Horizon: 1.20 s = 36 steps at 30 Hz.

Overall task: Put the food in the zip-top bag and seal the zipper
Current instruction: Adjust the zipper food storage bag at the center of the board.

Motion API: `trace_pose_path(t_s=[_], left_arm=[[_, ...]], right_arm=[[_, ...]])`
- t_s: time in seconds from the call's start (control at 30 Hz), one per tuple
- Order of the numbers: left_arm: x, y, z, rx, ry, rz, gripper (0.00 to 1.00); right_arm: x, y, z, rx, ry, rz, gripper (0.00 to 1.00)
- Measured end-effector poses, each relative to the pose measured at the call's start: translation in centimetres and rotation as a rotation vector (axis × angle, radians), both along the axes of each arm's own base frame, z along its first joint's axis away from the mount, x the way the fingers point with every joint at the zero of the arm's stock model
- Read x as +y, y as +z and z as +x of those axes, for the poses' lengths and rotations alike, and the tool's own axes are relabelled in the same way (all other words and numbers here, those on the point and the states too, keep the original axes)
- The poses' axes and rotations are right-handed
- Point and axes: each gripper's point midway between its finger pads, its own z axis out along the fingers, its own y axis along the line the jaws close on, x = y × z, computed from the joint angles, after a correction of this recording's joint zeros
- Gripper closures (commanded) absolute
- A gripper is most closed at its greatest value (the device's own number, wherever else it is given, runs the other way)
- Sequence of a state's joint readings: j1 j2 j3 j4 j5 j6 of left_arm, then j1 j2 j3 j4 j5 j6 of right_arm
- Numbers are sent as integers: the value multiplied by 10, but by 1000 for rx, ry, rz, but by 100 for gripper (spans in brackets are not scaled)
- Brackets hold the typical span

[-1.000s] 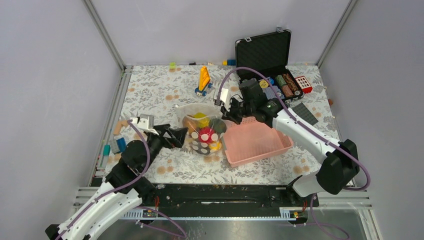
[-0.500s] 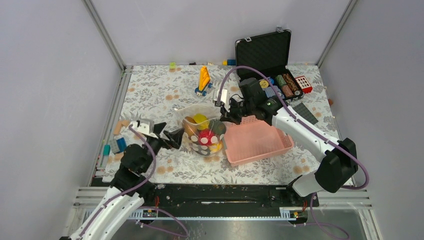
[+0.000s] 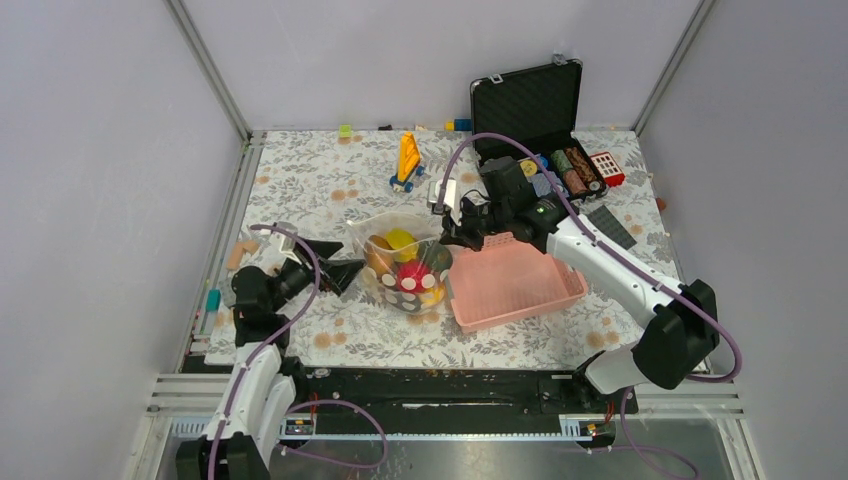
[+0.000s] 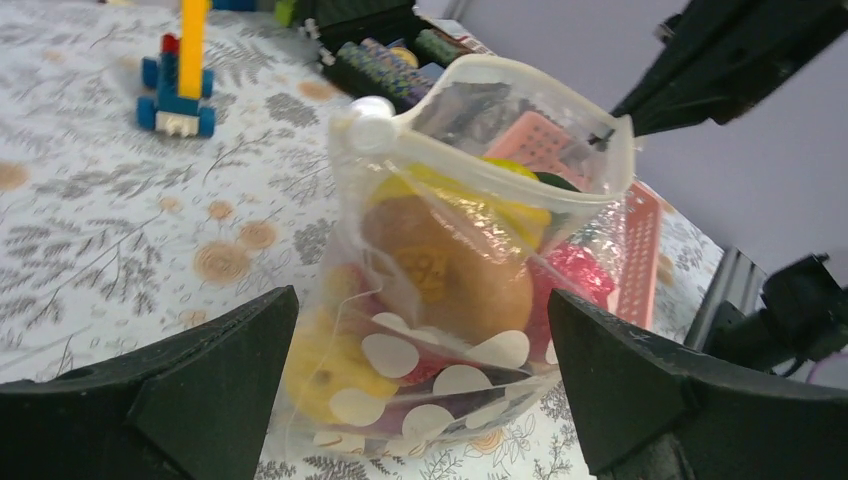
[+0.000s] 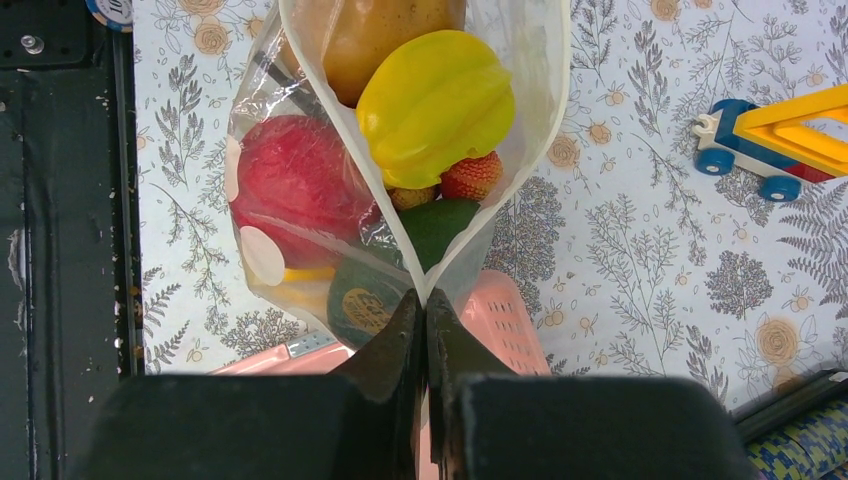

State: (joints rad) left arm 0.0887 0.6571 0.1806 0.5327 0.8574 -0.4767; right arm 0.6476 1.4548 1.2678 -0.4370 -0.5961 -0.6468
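The clear dotted zip-top bag (image 3: 405, 265) stands on the table, its mouth open. It holds the food: a yellow star fruit (image 5: 435, 105), a red fruit (image 5: 300, 185), a brown one (image 4: 455, 265) and a green one (image 5: 440, 225). My right gripper (image 5: 424, 300) is shut on the bag's zipper (image 5: 540, 120) at its right end, next to the pink basket; it also shows in the top view (image 3: 450, 232). My left gripper (image 3: 335, 262) is open and empty, just left of the bag, apart from it. In the left wrist view the bag (image 4: 470, 260) sits beyond the jaws.
The pink basket (image 3: 515, 285) lies right of the bag. An open black case (image 3: 535, 110) with poker chips stands at the back right. A yellow and blue toy (image 3: 407, 160) is behind the bag. Small blocks (image 3: 237, 290) lie by the left edge.
My left arm has shifted and its open gripper is still close to the bag. The right gripper has stayed shut on the bag's edge.
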Motion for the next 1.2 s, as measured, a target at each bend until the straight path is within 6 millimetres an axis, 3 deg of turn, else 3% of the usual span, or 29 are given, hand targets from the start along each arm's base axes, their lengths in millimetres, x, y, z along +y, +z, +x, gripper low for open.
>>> trace_pose_path(t_s=[0.33,0.67,1.0,1.2], left_arm=[[-12,-4,6,18,-208,17,1],[-15,9,7,-119,-290,81,7],[-16,8,18,-136,-308,24,7],[-21,1,25,-60,-348,-30,8]], right_arm=[[-1,9,-11,0,25,28,100],[2,13,-19,33,45,56,100],[0,-3,-23,83,12,65,100],[2,-1,-22,77,5,80,100]])
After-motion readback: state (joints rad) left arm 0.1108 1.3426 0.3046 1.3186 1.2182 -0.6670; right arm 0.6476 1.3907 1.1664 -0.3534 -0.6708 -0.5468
